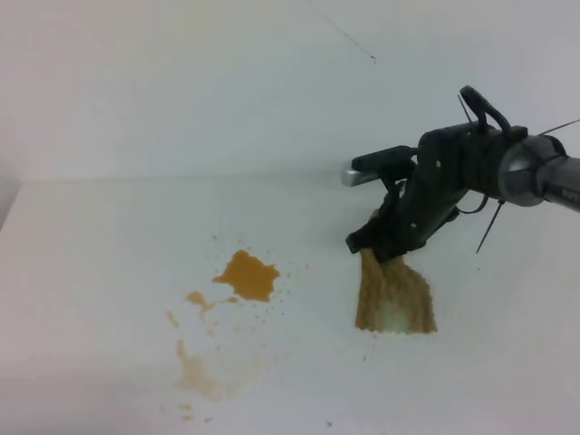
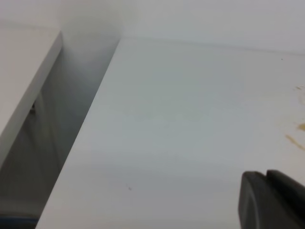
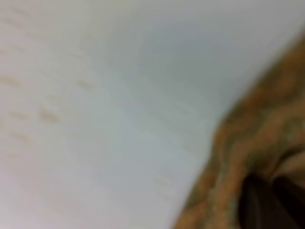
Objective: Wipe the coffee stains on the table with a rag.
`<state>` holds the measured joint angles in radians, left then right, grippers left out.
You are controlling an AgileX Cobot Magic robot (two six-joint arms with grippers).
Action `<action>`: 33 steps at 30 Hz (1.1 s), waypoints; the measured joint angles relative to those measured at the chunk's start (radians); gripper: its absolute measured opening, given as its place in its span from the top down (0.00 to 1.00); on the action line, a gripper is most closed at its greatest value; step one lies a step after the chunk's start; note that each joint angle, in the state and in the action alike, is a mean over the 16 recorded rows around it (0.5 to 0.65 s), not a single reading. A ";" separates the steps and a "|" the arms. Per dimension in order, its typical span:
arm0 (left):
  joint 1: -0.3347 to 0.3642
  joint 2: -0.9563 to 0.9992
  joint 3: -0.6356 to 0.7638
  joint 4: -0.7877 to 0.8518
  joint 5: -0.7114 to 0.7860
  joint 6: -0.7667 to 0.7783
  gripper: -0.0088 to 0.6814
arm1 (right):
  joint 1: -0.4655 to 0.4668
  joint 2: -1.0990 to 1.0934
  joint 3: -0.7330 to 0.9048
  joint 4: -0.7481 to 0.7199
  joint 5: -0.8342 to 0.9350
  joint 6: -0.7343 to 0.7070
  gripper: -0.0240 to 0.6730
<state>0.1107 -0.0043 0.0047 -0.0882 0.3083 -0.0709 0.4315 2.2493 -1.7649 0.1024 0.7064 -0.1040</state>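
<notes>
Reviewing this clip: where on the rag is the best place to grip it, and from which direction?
Its far edge, from above. The rag lies mostly flat on the table, so only a pinched-up fold gives something to hold. The right pincer is already shut on that far edge, the rest trailing toward the camera, free to drag left to the coffee stains.

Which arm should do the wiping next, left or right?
Right. The right gripper is already shut on the rag, just right of the coffee stains. The left gripper shows only in its wrist view, over bare table, holding nothing visible.
</notes>
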 joint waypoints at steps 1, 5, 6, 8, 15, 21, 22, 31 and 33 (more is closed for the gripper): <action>0.000 0.000 0.000 0.000 0.000 0.000 0.99 | 0.000 -0.001 -0.025 0.031 0.001 -0.021 0.97; 0.000 0.002 -0.002 0.000 0.001 0.000 0.99 | 0.003 -0.004 -0.121 0.158 -0.004 -0.105 0.97; 0.000 0.002 -0.002 0.000 0.001 0.000 0.99 | 0.005 -0.004 -0.143 0.187 -0.008 -0.123 0.97; 0.000 0.002 -0.002 0.000 0.001 0.000 0.99 | 0.009 -0.001 -0.183 0.240 -0.018 -0.157 0.97; 0.000 0.004 -0.005 0.000 0.003 0.000 0.99 | 0.045 0.046 -0.261 0.378 -0.057 -0.261 0.97; 0.000 0.004 -0.005 0.000 0.003 0.000 0.99 | 0.092 0.123 -0.269 0.441 -0.071 -0.312 0.97; 0.000 0.004 -0.005 0.000 0.003 0.000 0.99 | 0.100 0.136 -0.269 0.452 -0.068 -0.319 0.97; 0.000 0.004 -0.005 0.000 0.003 0.000 0.99 | 0.155 0.223 -0.278 0.534 -0.017 -0.349 0.97; 0.000 0.004 -0.005 0.000 0.003 0.000 0.99 | 0.163 0.231 -0.285 0.558 -0.006 -0.359 0.97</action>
<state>0.1108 -0.0008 0.0000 -0.0882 0.3114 -0.0709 0.5950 2.4802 -2.0502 0.6606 0.6999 -0.4628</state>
